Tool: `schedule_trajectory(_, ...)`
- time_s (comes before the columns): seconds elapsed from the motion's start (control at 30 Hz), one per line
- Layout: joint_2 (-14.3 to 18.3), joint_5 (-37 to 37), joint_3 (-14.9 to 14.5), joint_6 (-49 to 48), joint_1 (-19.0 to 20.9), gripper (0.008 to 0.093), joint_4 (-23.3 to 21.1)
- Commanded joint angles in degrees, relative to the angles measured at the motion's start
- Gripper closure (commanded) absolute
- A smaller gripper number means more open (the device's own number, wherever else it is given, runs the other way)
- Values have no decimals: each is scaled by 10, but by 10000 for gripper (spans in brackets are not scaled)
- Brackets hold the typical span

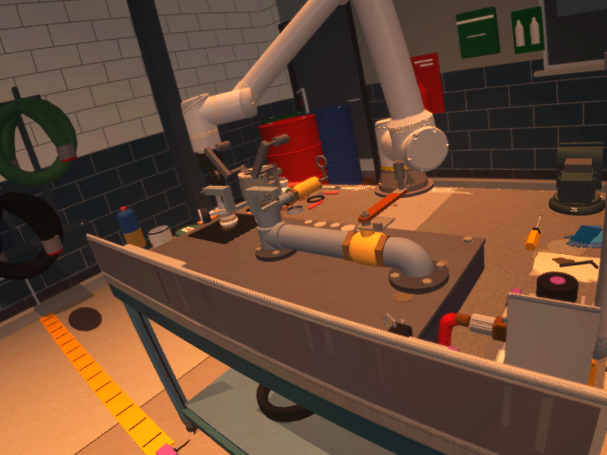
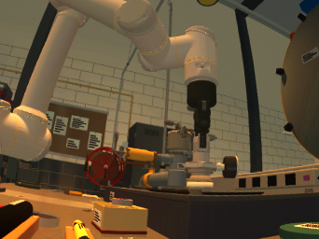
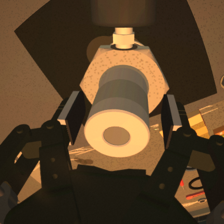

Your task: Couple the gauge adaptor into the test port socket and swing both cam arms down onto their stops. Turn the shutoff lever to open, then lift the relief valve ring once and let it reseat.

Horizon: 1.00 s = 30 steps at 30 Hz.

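Note:
The gauge adaptor [image 3: 122,104] is partly hidden by my arm from the side; it stands upright on a dark tray [image 1: 223,230] at the bench's left end, a pale cylinder on a hexagonal base. My gripper [image 3: 118,114] is open, straddles its upper barrel and holds nothing. To the right stands the test port socket [image 1: 262,196] with both cam arms [image 1: 267,152] raised. A grey pipe [image 1: 343,245] runs from it with a yellow valve body and the orange shutoff lever [image 1: 382,205]. The relief valve ring [image 1: 321,164] sits beyond a yellow fitting.
The socket and its raised cam arms stand close to the right of my gripper. A long rail [image 1: 343,333] edges the near side of the bench. O-rings and small tools [image 1: 316,198] lie behind the socket. A screwdriver [image 1: 533,237] and a vise [image 1: 578,181] sit far right.

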Motion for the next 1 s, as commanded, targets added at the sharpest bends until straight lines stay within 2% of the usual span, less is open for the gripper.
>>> schedule_trajectory(0.0,0,0,0,0,0,334,0)
schedule_trajectory(0.1,0,0,0,0,0,349,0)
schedule_trajectory(0.97,0,-1,0,0,0,869,0)
